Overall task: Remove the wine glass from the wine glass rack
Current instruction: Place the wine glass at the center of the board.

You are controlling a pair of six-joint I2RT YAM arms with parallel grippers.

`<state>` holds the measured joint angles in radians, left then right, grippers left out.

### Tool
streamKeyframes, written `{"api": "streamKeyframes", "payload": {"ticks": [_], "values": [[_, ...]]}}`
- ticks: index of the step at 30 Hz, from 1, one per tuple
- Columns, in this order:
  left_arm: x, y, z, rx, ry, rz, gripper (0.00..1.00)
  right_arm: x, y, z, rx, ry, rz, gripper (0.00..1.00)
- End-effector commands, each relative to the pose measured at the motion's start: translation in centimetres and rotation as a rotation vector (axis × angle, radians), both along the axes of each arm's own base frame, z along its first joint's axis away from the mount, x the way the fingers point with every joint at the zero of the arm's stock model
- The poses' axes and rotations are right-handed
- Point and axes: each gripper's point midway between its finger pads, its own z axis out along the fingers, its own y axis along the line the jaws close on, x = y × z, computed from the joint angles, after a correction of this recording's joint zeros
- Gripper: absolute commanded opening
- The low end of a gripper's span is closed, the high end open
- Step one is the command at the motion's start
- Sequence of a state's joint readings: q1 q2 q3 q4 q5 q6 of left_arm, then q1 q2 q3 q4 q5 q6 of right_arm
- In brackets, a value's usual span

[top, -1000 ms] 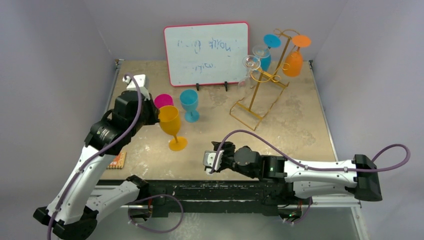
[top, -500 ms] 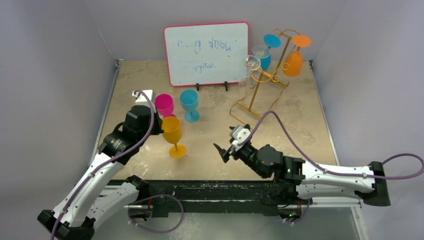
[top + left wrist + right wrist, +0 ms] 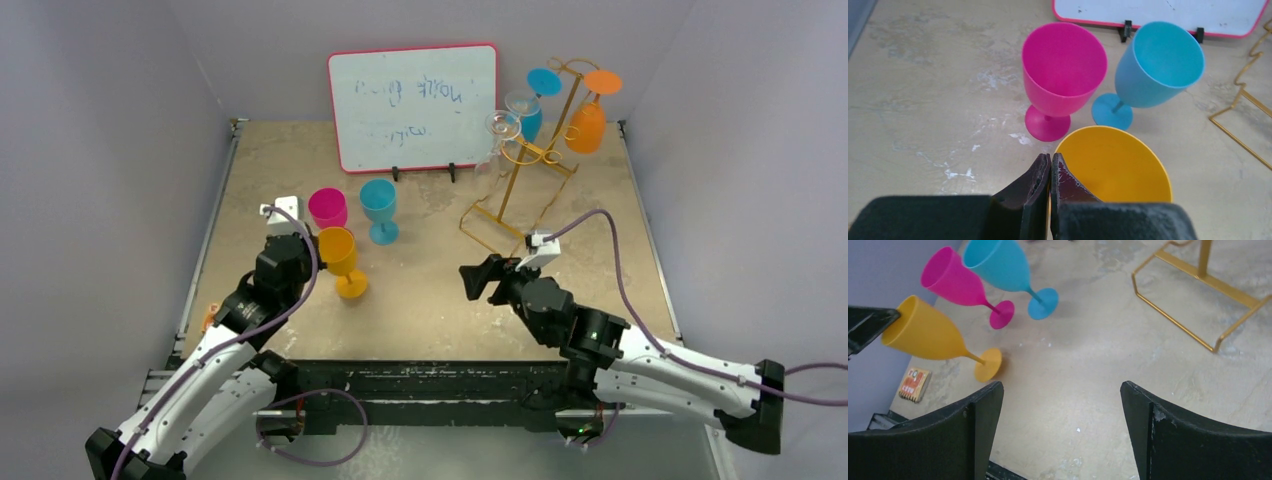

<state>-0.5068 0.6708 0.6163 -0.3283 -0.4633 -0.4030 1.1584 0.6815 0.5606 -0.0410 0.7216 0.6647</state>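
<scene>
Right pincer (image 3: 1062, 386) spread, centre; left pincer (image 3: 1050, 160) pinches yellow plastic goblet (image 3: 1113, 165) rim, near left. Approach step: gold wire wine glass rack (image 3: 514, 185) far right, orange plastic wine glass (image 3: 587, 125) hanging; next, reach it.

Gold wine glass rack (image 3: 1204, 252) at two o'clock holds an orange glass (image 3: 586, 127), a blue glass (image 3: 530, 122) and clear glasses (image 3: 502, 125). At nine o'clock stand a pink goblet and a blue goblet on the mottled beige table (image 3: 600, 250); the left pincer holds a yellow goblet. Red-framed whiteboard (image 3: 413, 95) at twelve.
</scene>
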Motion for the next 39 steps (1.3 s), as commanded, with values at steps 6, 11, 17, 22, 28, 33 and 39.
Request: {"api": "streamKeyframes", "payload": {"ticks": [6,11,17,22,28,33,39], "values": [[1.3,2.6,2.1,0.059,-0.095,0.157,0.0,1.7,-0.2,-3.6,0.214,0.245,-0.032,0.91],[1.5,2.6,1.2,0.076,-0.08,0.157,0.0,2.6,-0.7,-5.2,0.288,0.305,-0.042,0.93],[1.7,3.0,0.7,0.081,-0.102,0.182,0.0,3.1,-2.5,-6.0,0.378,0.336,-0.089,0.95],[1.9,2.8,-0.3,0.097,-0.088,0.174,0.0,3.2,-4.2,-6.6,0.383,0.344,-0.171,0.95],[1.8,3.2,-0.4,0.107,-0.095,0.19,0.05,3.3,-5.0,-6.3,0.355,0.332,-0.204,0.95],[1.8,3.4,-0.1,0.124,-0.102,0.192,0.06,3.6,-5.1,-6.3,0.342,0.335,-0.216,0.95],[2.1,3.6,-0.3,0.132,-0.111,0.208,0.04,3.8,-5.4,-6.4,0.325,0.341,-0.24,0.95]]}}
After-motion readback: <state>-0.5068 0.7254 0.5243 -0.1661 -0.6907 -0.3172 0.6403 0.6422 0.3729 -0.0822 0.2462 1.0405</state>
